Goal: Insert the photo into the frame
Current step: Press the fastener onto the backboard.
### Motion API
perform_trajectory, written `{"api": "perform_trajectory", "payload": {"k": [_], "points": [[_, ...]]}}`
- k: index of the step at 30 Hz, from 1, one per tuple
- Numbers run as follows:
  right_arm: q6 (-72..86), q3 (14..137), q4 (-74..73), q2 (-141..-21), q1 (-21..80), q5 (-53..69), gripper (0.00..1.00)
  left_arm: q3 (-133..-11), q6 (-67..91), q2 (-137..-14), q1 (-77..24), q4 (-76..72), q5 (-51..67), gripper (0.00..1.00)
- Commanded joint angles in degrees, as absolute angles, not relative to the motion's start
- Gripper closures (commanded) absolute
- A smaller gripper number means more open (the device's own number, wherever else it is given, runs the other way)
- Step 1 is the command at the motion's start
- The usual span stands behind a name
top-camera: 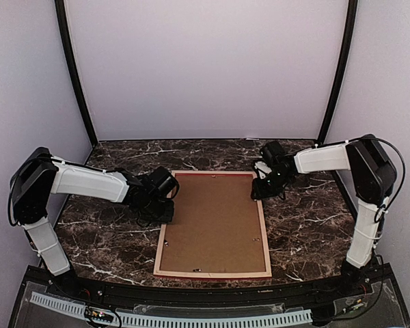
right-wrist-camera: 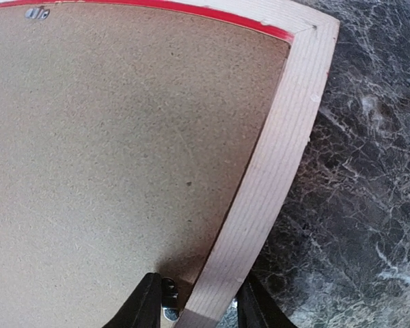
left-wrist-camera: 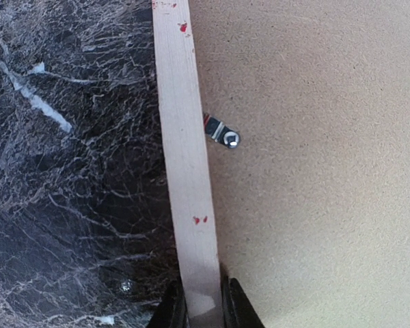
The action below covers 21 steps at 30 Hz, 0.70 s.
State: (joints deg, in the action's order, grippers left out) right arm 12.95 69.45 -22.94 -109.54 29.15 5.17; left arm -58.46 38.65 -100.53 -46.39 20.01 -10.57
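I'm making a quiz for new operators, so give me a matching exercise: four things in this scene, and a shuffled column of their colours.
Things:
1 frame, upturned back
2 backing board
3 table
4 metal turn clip

Colours:
A dark with white veins
B silver
C pale bare wood
D brown

Pairs: 1-C, 2-D, 3-A, 4-B

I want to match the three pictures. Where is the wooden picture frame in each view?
Top view: the frame lies flat in the middle, back up.
Left wrist: its pale side runs top to bottom, left of centre.
Right wrist: its corner is top right, one side running down.
Shared landmark: the brown backing board inside it.
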Motion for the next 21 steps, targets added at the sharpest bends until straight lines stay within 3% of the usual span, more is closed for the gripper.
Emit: {"api": "perform_trajectory", "payload": {"k": [1, 14, 21], "points": [[9.9, 70.8, -25.6, -111.6, 28.3, 7.3, 0.66, -57.9, 36.0, -102.0, -46.7, 23.7, -9.6, 0.9], [6.9, 71.9, -25.9, -112.5, 26.0, 13.3, 0.78, -57.7, 36.2, -101.7, -46.7, 24.2, -9.6, 0.9], [8.0, 70.7, -24.3, -110.7, 26.0, 19.0, 0.62, -57.8, 36.3, -101.7, -46.6, 23.8, -9.4, 0.89]]}}
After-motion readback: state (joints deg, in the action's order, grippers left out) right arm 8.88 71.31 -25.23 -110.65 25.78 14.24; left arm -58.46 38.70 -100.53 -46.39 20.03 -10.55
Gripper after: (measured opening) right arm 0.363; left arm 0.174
